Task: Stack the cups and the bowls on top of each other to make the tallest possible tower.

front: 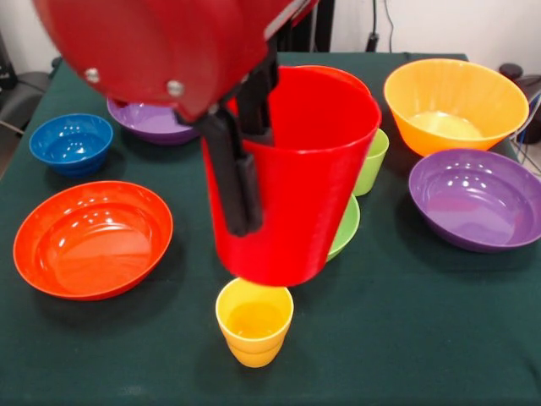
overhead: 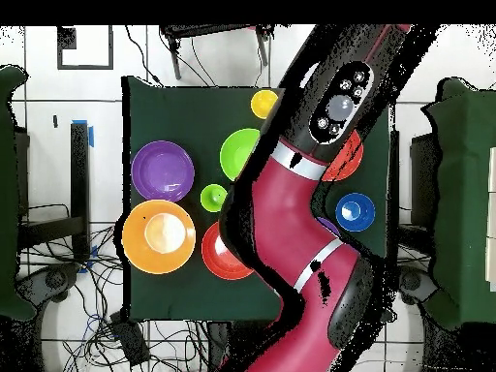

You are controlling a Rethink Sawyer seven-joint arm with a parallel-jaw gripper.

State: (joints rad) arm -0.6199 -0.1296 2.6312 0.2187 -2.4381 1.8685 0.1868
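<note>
In the front view my gripper (front: pixel 247 199) is shut on the wall of the red cup (front: pixel 313 178), one finger (front: pixel 232 182) outside and one inside. It holds the cup upright in the air, its base much higher than the yellow cup (front: pixel 254 321), which stands alone near the front edge. The yellow cup also shows in the overhead view (overhead: pixel 264 103), beside the arm. The light green cup (front: pixel 373 159) and the green bowl (front: pixel 346 227) stand behind the red cup, partly hidden. The gripper and the red cup are outside the overhead view.
A red-orange bowl (front: pixel 91 238) and the blue bowl (front: pixel 72 142) stand at the left, with a purple bowl (front: pixel 152 123) behind. The orange bowl (front: pixel 456 103) and another purple bowl (front: pixel 478 199) are at the right. A second red-orange bowl (overhead: pixel 225 254) shows in the overhead view.
</note>
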